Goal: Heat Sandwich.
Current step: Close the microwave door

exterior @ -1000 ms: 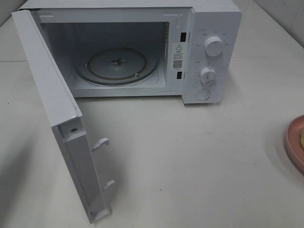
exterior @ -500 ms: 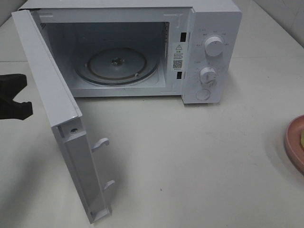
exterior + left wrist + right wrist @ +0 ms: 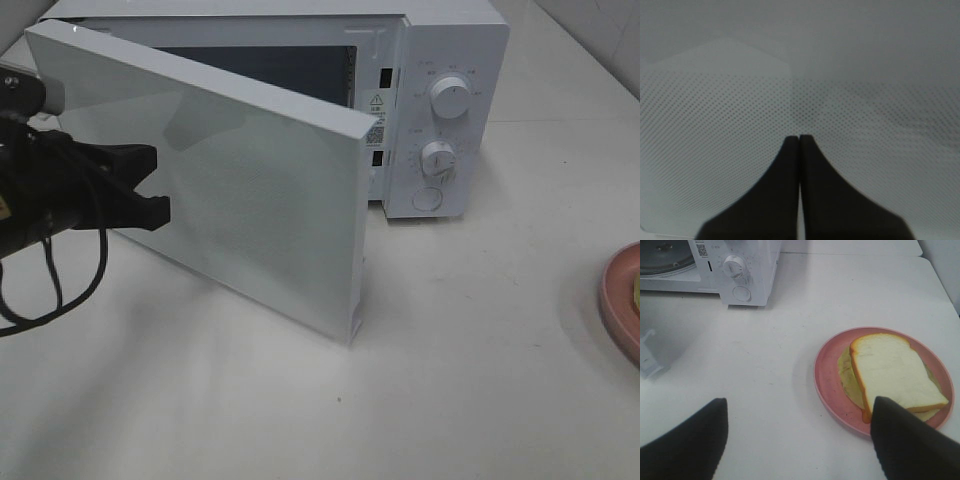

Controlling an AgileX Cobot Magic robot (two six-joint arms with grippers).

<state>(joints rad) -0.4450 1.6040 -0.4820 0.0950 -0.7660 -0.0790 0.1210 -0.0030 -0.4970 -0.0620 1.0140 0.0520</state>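
The sandwich (image 3: 890,372), pale bread with a tan crust over green filling, lies on a pink plate (image 3: 827,375) on the table to the right of the white microwave (image 3: 440,100). Only the plate's edge (image 3: 622,295) shows in the exterior view. My right gripper (image 3: 800,402) hovers open above the table just short of the plate, holding nothing. My left gripper (image 3: 158,185) is shut, its tips (image 3: 799,137) against the outer face of the microwave door (image 3: 250,190). The door stands half shut and hides most of the cavity.
The microwave has two knobs (image 3: 450,98) and a round button on its right panel. In the right wrist view part of its glass turntable (image 3: 660,255) shows. A black cable (image 3: 60,290) hangs from the left arm. White table surface surrounds everything.
The left gripper came in from the left edge and now rests on the door. The door has swung from wide open to half shut, covering the turntable.
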